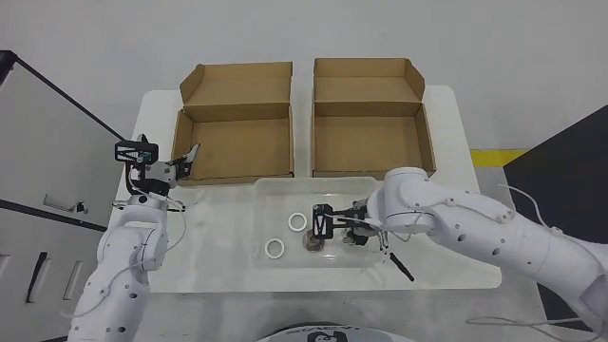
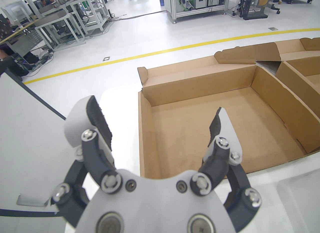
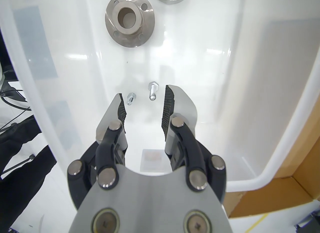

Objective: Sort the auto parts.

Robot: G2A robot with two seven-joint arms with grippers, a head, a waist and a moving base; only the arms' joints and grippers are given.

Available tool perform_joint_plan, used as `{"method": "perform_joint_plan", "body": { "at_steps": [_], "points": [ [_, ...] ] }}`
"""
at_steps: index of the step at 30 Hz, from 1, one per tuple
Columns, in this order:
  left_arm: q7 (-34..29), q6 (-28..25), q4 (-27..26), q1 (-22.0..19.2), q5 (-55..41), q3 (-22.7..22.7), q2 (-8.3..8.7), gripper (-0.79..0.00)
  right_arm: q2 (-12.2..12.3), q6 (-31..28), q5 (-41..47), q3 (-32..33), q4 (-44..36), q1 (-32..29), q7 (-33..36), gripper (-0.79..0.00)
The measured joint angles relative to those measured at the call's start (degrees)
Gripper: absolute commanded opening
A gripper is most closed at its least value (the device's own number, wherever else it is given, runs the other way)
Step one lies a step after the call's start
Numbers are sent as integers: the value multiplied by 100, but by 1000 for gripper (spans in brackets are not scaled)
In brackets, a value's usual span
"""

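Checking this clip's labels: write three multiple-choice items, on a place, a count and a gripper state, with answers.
1. Where does the grey metal flange lie? A in a cardboard box; B in the translucent white plastic tray; C on the bare table.
2. How many small silver bolts lie by the right gripper? A one; B two; C four.
3. The left gripper is: A open, empty; B shut on a ring; C shut on a bolt.
B, the tray's wall surrounds it; B, two lie at its fingertips; A, its fingers stand apart, nothing between.
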Motion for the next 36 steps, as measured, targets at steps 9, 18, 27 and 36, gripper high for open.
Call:
{"method": "perform_joint_plan", "body": {
  "at_steps": [9,18,27,36],
  "points": [
    [0,0,0,0,0,0,0,0,-131,27,-107,29,218,-84,-103,-406],
    [0,0,0,0,0,0,0,0,-251,17,-247,59,433,-152,-166,-622],
    [0,0,0,0,0,0,0,0,-318,-3,-234,194,559,-200,-206,-785],
    [0,0,0,0,0,0,0,0,-195,-35,324,797,342,-194,-287,-785]
  ]
}}
